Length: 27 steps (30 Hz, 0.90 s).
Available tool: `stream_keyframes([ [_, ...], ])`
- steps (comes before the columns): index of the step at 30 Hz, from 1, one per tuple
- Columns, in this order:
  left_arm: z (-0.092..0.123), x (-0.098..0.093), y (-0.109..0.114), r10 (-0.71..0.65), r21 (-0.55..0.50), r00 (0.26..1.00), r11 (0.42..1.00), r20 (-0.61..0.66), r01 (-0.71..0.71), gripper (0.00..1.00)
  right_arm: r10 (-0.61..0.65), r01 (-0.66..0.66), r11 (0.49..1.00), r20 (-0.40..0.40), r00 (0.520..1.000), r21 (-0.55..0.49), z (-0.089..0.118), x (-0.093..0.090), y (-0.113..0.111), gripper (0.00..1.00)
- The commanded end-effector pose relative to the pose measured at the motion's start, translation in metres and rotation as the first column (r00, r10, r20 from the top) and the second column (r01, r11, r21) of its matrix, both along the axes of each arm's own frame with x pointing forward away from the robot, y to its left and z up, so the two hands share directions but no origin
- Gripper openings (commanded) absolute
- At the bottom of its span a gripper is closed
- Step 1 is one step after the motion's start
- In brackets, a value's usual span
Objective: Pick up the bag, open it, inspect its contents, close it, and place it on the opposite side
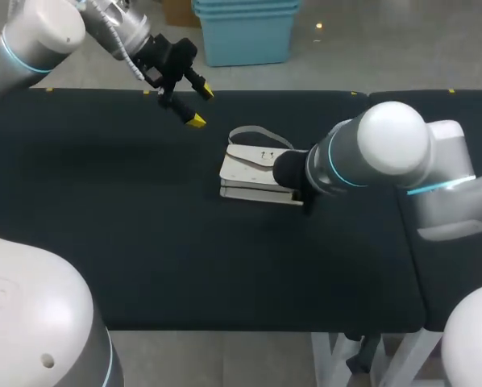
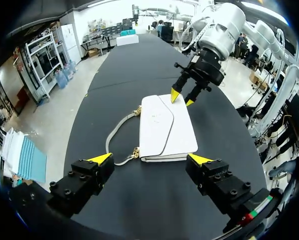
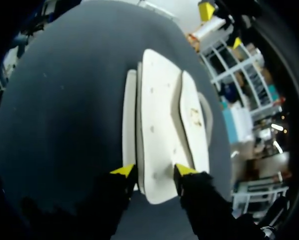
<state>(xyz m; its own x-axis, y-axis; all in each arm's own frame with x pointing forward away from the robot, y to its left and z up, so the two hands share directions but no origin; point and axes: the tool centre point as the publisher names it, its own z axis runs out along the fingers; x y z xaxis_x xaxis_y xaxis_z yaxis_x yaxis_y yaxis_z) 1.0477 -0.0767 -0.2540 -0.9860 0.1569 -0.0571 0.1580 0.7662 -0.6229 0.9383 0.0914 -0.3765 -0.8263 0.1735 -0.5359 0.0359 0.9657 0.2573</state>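
Note:
A white flap bag (image 1: 253,171) lies flat on the black table, its grey strap (image 1: 253,131) looped behind it. My right arm (image 1: 362,153) comes in low from the right and hides its own gripper in the head view. In the right wrist view my right gripper (image 3: 154,171) has both yellow tips pressed on the near end of the bag (image 3: 159,115), one from each side. The left wrist view shows that gripper (image 2: 182,98) at the far end of the bag (image 2: 164,127). My left gripper (image 1: 200,106) hangs open above the table, behind and left of the bag, holding nothing.
The black table (image 1: 104,201) stretches wide to the left of the bag and in front of it. Its front edge (image 1: 225,329) runs below. A seam (image 1: 404,234) splits off a table section at the right, under my right arm.

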Motion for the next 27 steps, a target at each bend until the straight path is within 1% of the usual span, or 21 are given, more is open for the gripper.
stream_keyframes([
  [1,-0.001,0.001,0.0,-0.001,-0.003,1.0,1.0,0.0,0.001,1.0,-0.005,0.006,1.0,0.042,0.999,-0.015,-0.003,-0.001,0.0,0.43],
  [4,-0.001,0.001,0.0,-0.001,-0.003,1.0,1.0,0.0,0.001,1.0,0.003,-0.001,0.999,0.053,0.999,-0.036,-0.003,0.0,0.0,0.4],
  [13,-0.001,0.001,0.0,-0.001,-0.003,1.0,1.0,0.0,0.001,1.0,0.017,-0.008,0.995,0.082,0.997,-0.102,0.008,-0.003,0.0,0.44],
  [16,-0.001,0.001,0.0,-0.001,-0.003,1.0,1.0,0.0,0.001,1.0,0.021,-0.01,0.993,0.089,0.996,-0.118,0.011,-0.003,0.001,0.43],
  [21,-0.001,0.001,0.0,-0.001,-0.003,1.0,1.0,0.0,0.001,1.0,0.029,-0.014,0.989,0.104,0.994,-0.147,0.014,-0.003,0.001,0.37],
  [27,-0.001,0.001,0.0,-0.001,-0.003,1.0,1.0,0.0,0.001,1.0,0.039,-0.023,0.988,0.107,0.993,-0.151,0.008,0.001,-0.001,0.32],
])
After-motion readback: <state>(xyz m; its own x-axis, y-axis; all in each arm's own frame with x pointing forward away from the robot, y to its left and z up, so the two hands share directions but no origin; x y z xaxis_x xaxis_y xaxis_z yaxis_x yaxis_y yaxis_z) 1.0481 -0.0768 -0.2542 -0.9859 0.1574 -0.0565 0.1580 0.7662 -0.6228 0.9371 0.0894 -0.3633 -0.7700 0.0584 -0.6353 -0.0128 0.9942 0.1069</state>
